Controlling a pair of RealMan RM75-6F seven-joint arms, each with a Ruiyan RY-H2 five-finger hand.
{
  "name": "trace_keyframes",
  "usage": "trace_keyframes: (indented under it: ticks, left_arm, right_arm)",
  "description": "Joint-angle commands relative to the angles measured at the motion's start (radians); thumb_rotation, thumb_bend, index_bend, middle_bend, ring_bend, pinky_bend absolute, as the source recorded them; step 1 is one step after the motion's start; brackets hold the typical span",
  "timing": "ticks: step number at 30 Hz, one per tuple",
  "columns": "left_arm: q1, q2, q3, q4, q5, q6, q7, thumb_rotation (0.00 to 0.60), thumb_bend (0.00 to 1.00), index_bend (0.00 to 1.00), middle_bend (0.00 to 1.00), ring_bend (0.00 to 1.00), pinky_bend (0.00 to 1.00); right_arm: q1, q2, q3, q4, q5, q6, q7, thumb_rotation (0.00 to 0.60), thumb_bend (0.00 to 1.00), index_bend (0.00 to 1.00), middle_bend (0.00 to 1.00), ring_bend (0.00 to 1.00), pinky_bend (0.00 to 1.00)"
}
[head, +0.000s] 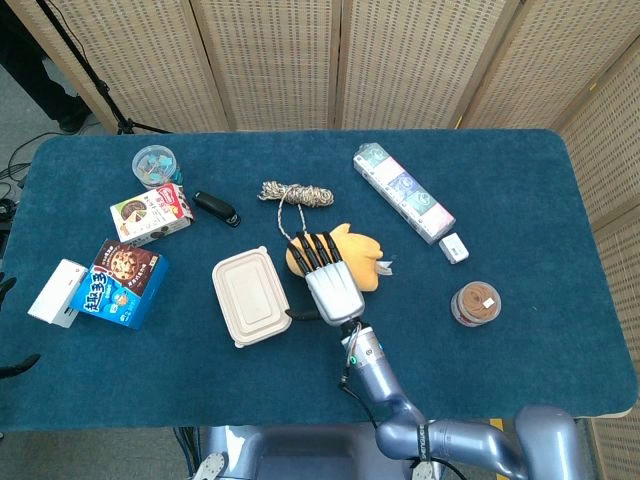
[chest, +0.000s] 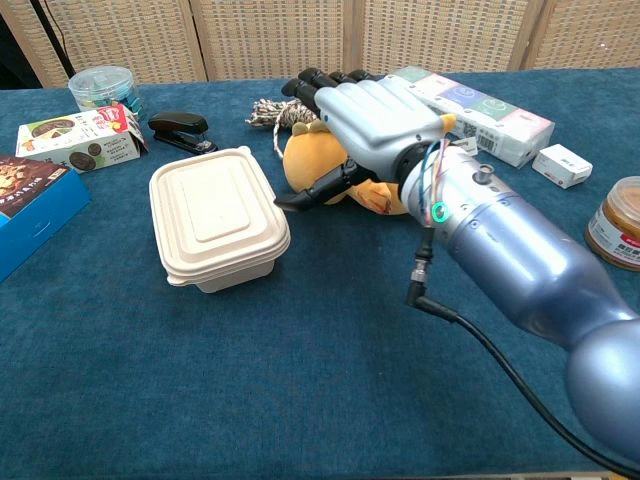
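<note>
Fingers of the right hand (head: 330, 283) are spread flat and apart above the yellow plush toy (head: 352, 254), with nothing held between them. The toy is seen lying on the blue table (head: 520, 200) beneath and just beyond the palm; in the chest view the right hand (chest: 372, 118) covers much of the yellow plush toy (chest: 312, 158), and the dark fingertips (chest: 312, 84) are extended past it toward the coiled cord (chest: 272, 110). The thumb is stretched sideways toward the white lidded container (chest: 215, 217) (whether the toy is actually touched cannot be told). The container is placed just beside the toy, on the hand's left. A long tissue pack (head: 402, 191), a small white box (head: 453, 247) and a brown jar (head: 475, 303) are found well apart to the right. The left hand is barely shown at the frame's edge, and its state cannot be told.
</note>
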Motion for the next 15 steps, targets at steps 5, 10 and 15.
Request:
trace_keyframes:
  ticks: [5,10,15]
  left_arm:
    - [0.004,0.005,0.000,0.011,0.004,0.005,-0.028,0.600,0.00,0.00,0.00,0.00,0.00]
    - [0.004,0.009,0.000,0.016,0.007,0.004,-0.045,0.600,0.00,0.00,0.00,0.00,0.00]
    - [0.003,0.008,-0.001,0.018,0.009,0.006,-0.046,0.600,0.00,0.00,0.00,0.00,0.00]
  right_arm:
    - [0.080,-0.070,0.046,0.162,0.045,-0.054,0.043,0.283,0.00,0.00,0.00,0.00,0.00]
    - [0.086,-0.074,0.044,0.205,0.060,-0.062,0.082,0.284,0.00,0.00,0.00,0.00,0.00]
    - [0.080,-0.066,0.043,0.229,0.086,-0.079,0.119,0.284,0.00,0.00,0.00,0.00,0.00]
